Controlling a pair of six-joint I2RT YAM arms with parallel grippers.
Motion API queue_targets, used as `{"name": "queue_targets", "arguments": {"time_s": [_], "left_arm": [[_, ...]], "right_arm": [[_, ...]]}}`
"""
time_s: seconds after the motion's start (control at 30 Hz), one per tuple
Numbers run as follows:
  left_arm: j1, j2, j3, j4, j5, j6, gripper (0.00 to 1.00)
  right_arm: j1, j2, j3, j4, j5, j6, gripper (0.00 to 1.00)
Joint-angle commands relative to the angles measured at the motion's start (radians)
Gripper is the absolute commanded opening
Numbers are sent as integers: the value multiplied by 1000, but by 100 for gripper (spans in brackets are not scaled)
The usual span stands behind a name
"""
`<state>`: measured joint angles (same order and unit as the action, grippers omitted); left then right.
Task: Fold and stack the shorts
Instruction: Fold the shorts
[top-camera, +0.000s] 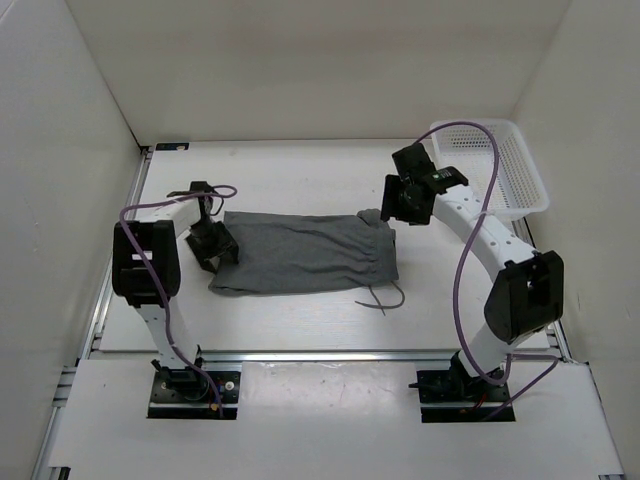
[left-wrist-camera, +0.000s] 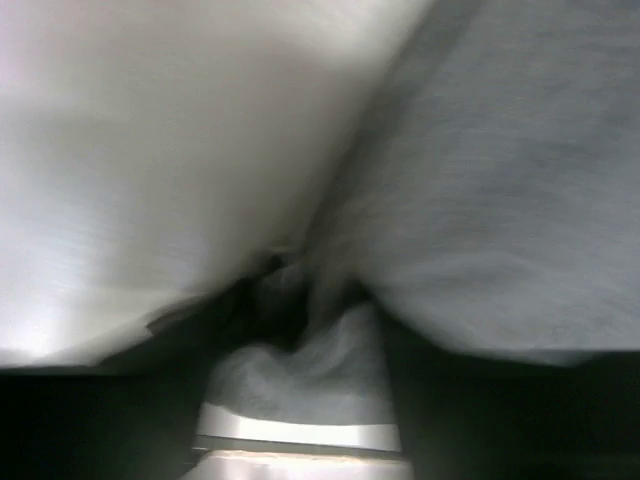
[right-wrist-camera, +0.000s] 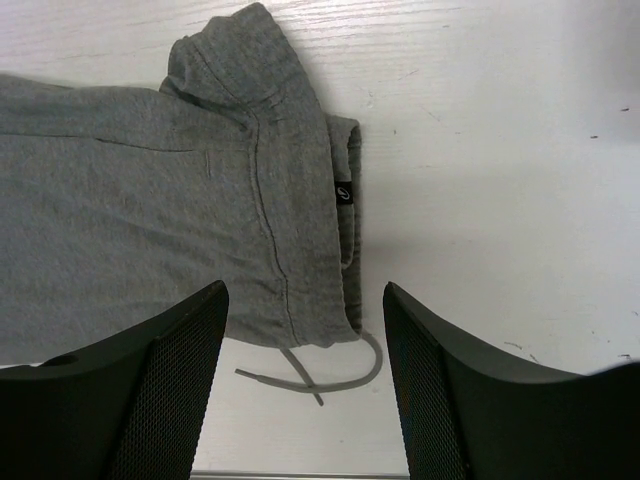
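Observation:
The dark grey shorts (top-camera: 300, 255) lie flat on the white table, folded lengthwise, with the legs to the left and the waistband to the right. The thin grey drawstring (top-camera: 385, 298) curls out at the front right corner. My left gripper (top-camera: 213, 248) is down at the leg end and closing on a bunch of the fabric (left-wrist-camera: 300, 370); that view is blurred. My right gripper (top-camera: 392, 212) hovers open just above the waistband's far corner. In the right wrist view its open jaws (right-wrist-camera: 302, 295) frame the waistband (right-wrist-camera: 300, 200) and the drawstring (right-wrist-camera: 330, 380).
A white mesh basket (top-camera: 536, 175) stands at the back right, behind the right arm. White walls close in the table on the left, the back and the right. A metal rail (top-camera: 320, 355) runs along the near edge.

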<state>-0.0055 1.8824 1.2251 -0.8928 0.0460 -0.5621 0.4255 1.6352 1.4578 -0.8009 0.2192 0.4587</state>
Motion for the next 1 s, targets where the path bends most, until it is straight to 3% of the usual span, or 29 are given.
{"name": "queue_targets", "arguments": {"time_s": [0.0,0.03,0.07,0.17,0.4,0.53,0.73,0.97], "left_arm": [[-31,27,13,63,86,4,41],[-31,41,23,63,115,20,19],[-31,50,24,54,130,31,10],[-4,9,69,25,91,45,10],[-13,-83,335,-199,-231,112,10],[-117,-46,545,-351,-360,165,10],[-309,-5,749,-425,-382,177,10],[-664,177,1034,-494,-341,119,10]], "right_arm": [[-4,-64,-7,-7,22,-18,69],[-4,-64,-7,-8,22,-18,69],[-4,-64,-7,-17,22,-29,66],[-4,-75,-7,-17,22,-38,62],[-4,-107,-25,-26,11,-57,62],[-13,-117,-49,-26,11,-57,62],[-31,-176,-80,-26,-9,-46,61],[-83,-297,-184,-37,35,-19,61]]}}
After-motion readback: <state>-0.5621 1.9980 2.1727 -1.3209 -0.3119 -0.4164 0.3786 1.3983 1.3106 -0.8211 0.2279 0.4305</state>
